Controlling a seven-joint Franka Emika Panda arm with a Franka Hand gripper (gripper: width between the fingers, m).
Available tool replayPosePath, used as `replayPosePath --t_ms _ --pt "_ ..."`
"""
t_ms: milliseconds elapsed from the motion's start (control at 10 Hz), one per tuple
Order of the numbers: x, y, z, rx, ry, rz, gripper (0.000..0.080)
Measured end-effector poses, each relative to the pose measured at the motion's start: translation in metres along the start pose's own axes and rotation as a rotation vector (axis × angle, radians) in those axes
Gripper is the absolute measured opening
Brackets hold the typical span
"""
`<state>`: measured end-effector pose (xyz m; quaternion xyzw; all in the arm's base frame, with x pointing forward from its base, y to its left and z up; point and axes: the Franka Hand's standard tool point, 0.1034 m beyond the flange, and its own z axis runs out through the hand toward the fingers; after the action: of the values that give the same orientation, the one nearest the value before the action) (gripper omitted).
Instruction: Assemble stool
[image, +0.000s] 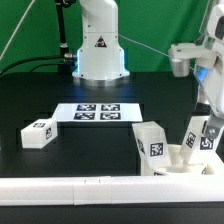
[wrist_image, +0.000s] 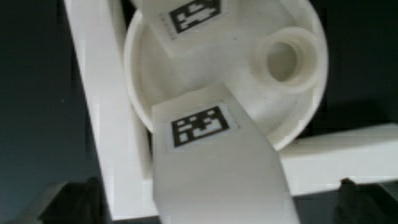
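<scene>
The round white seat disc (image: 183, 162) lies at the front of the table on the exterior view's right, against the border rail. In the wrist view the seat (wrist_image: 240, 75) fills the frame with a round socket (wrist_image: 285, 58) showing. My gripper (image: 203, 128) is open around a white leg block (image: 191, 137), tilted over the seat. In the wrist view the tagged leg (wrist_image: 210, 150) runs out from between the dark fingers (wrist_image: 80, 203), its far end over the seat's inner face. One loose leg block lies on the table at the left (image: 37, 133); another stands in the seat.
The marker board (image: 98, 112) lies mid-table in front of the robot base (image: 99, 45). A long white border rail (image: 90, 186) runs along the front edge; it also shows in the wrist view (wrist_image: 107, 120) beside the seat.
</scene>
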<state>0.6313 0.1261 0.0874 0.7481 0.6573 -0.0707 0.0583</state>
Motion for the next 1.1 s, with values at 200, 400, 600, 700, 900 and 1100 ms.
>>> replayPosePath --t_ms 200,400,600,700,900,1100 --pt "-0.006 0.007 0.010 -0.018 0.012 -0.030 0.0649" --pt "-0.008 0.007 0.010 -0.016 0.010 -0.019 0.0606" --pt "-0.009 0.008 0.010 -0.016 0.009 -0.017 0.0340" --pt "-0.009 0.008 0.010 -0.016 0.009 -0.017 0.0340" --pt "-0.010 0.008 0.011 -0.015 0.010 0.016 0.0340" --pt "-0.016 0.010 0.012 0.000 0.004 0.078 0.0340"
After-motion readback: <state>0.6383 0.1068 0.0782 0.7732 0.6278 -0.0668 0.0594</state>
